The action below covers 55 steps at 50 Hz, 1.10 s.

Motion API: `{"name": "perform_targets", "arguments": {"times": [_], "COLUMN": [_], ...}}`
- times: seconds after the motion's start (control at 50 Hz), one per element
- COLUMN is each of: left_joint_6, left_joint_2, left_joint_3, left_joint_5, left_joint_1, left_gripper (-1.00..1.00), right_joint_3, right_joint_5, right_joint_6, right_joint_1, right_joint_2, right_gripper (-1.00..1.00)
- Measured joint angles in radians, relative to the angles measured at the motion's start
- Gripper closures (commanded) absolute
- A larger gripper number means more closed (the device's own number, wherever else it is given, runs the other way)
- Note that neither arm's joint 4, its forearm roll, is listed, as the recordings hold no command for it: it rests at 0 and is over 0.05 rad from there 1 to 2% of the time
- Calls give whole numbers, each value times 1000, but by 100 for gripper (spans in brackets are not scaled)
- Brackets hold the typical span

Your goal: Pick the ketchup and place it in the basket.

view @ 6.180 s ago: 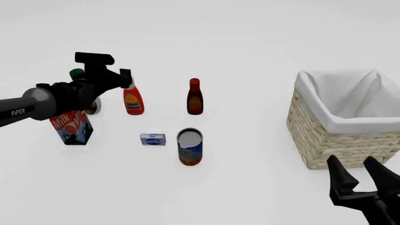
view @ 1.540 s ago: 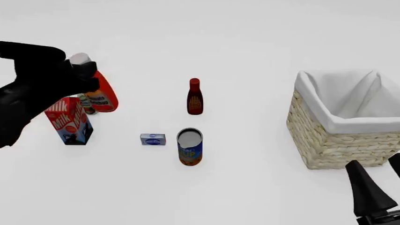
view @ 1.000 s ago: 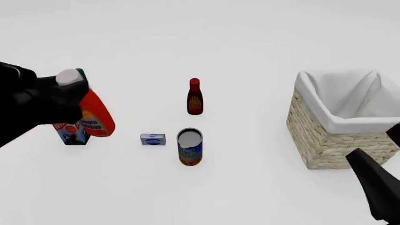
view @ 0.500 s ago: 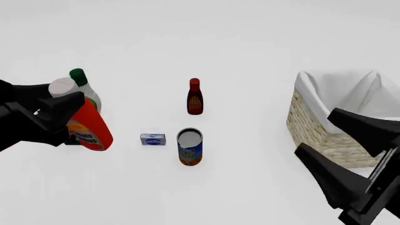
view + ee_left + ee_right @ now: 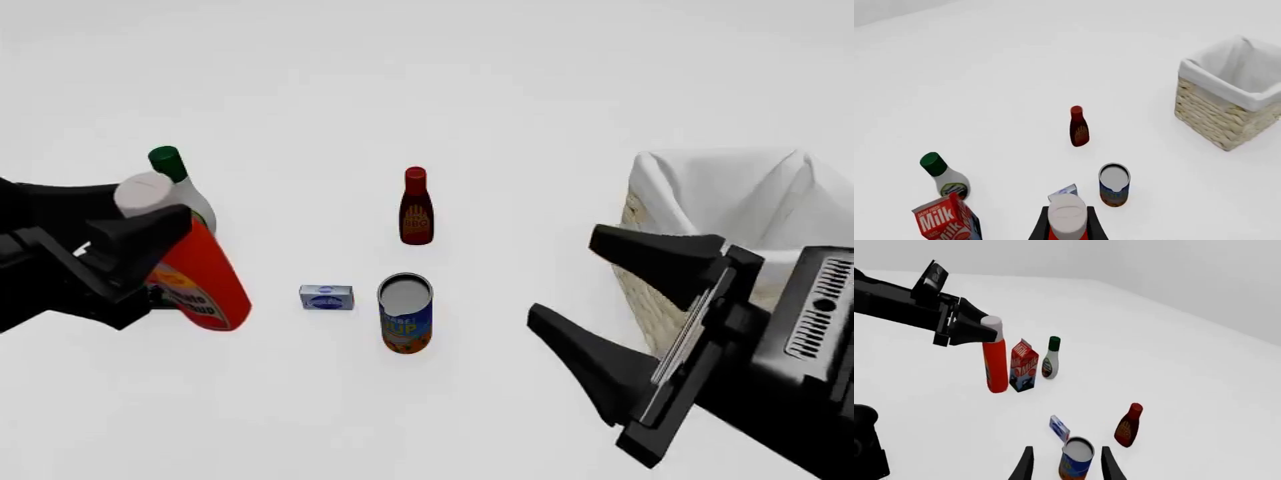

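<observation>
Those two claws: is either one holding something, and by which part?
The left gripper holds the ketchup near its white cap. The right gripper is open and holds nothing.

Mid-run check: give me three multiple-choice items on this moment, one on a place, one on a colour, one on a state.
1. Where is the ketchup?
A. in the basket
B. in the left gripper
C. lying beside the can

2. What colour is the white bottle's cap?
A. green
B. red
C. yellow

3. How do the right gripper's jaws stand?
A. shut on the can
B. shut on nothing
C. open, holding nothing

Key: 1 B, the left gripper clamps it near its cap, far from the basket. 2 A, the white bottle has a green top. 3 C, the right gripper shows spread fingers.
</observation>
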<state>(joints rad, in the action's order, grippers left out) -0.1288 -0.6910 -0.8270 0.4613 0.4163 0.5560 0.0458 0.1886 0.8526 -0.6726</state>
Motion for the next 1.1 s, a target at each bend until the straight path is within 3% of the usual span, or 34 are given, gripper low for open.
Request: {"name": "perform_targets", "arguments": {"times": [0.38,1.1], "left_joint_6": [6,4], "left_joint_2": [-9,-6], "left_joint_3": [-17,-29], "left_joint_5": [5,14], "left_joint_1": [29,67], "left_gripper": [100,100], "right_joint_3": [37,124], "right_joint_5": [72,119], "right_joint_6": [-40,-33], "right_joint_1": [63,114], "right_joint_2": [-127,-292], "right_gripper": [-100,-100]}}
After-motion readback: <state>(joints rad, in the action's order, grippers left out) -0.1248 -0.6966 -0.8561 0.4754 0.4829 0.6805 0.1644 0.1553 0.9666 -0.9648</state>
